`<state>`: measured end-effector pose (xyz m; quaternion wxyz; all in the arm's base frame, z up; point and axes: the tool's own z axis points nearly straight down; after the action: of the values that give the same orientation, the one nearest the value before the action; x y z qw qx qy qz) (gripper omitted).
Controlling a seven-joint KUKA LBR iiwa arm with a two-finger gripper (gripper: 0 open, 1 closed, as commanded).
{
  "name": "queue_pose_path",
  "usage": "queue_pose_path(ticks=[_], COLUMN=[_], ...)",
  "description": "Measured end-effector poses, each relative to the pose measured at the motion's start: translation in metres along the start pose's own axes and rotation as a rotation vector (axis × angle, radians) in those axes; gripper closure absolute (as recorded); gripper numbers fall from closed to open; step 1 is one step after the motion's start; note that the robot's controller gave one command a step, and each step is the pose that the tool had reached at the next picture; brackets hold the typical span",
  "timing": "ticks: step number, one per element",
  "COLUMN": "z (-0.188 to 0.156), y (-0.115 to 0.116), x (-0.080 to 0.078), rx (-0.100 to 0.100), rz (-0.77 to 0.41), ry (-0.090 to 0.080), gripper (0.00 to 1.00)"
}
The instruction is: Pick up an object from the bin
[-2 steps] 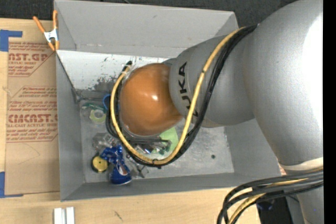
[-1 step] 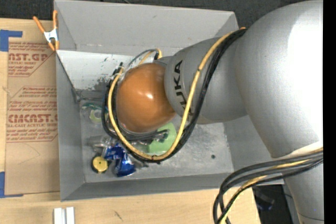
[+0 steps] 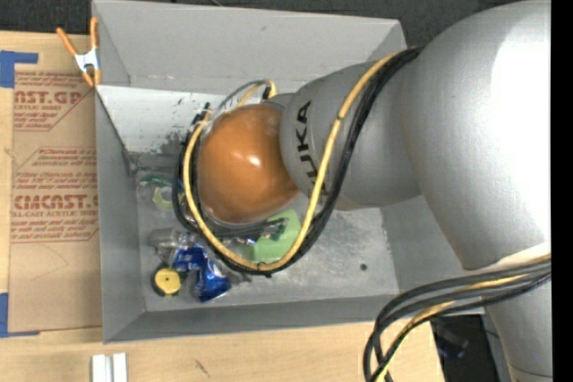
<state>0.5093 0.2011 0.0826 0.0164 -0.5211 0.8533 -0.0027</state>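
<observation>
A light green thing (image 3: 279, 239) lies in the bin's front middle, partly under the arm's orange dome. To its left sits a crumpled blue thing (image 3: 202, 273). A small yellow round disc (image 3: 166, 282) rests near the front left corner. A clear piece with green inside (image 3: 159, 191) lies by the left wall, and a clear plastic bit (image 3: 166, 239) lies below it.
The arm reaches in from the right. Its orange dome and looped yellow and black cables hang over the middle of the bin and hide what is beneath. Bare grey floor lies at the front right and along the back wall.
</observation>
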Motion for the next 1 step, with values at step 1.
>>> queue_pose_path(ticks=[1], z=[-0.0017], y=[-0.0007], x=[-0.0010], rx=[0.002], rz=[0.001], ry=[-0.003], gripper=[1.00])
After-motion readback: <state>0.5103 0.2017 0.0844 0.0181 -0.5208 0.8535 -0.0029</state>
